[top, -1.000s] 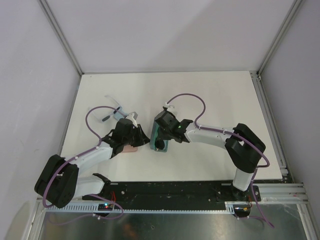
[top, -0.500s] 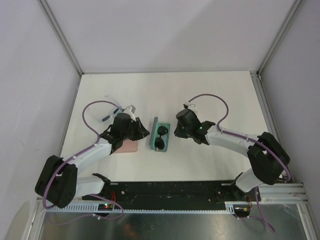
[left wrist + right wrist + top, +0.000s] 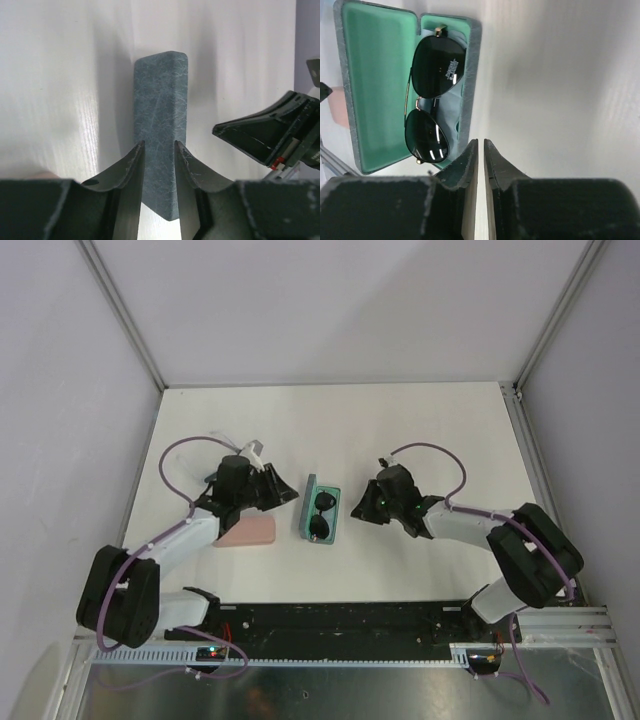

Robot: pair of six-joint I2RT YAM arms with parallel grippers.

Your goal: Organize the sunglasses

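Top external view, starting at the left: a pink case [image 3: 250, 533] lies on the tabletop [image 3: 420, 430] beside the left forearm. The left gripper [image 3: 286, 496] points at the left flank of the grey-blue case [image 3: 309, 502], just beside it. In the left wrist view its fingers [image 3: 131, 165] stand spread, and the lid's grey outer face shows in the gap beyond them. Nothing is pinched, and I cannot tell whether the tips touch the lid.

The case is open. The dark sunglasses [image 3: 322, 515] lie folded in its green-lined half, lenses up. Further right, the right gripper [image 3: 360, 507] hangs near the case's other side, its jaws nearly pressed together on nothing.

Shutting the lid looks like the step in hand, and several things could go wrong:
- A push that lands low or off-centre would probably slide or spin the light case toward the right gripper instead of hinging it shut, since nothing braces it.
- If part of the frame rides on the rim, the lid could pinch the sunglasses or spring back open.
- A spread finger might hook the lid's edge and tip the case, spilling the pair.
- The pale-framed pair I cannot make out in any view. If it lies near the left arm, a sweep could knock it.
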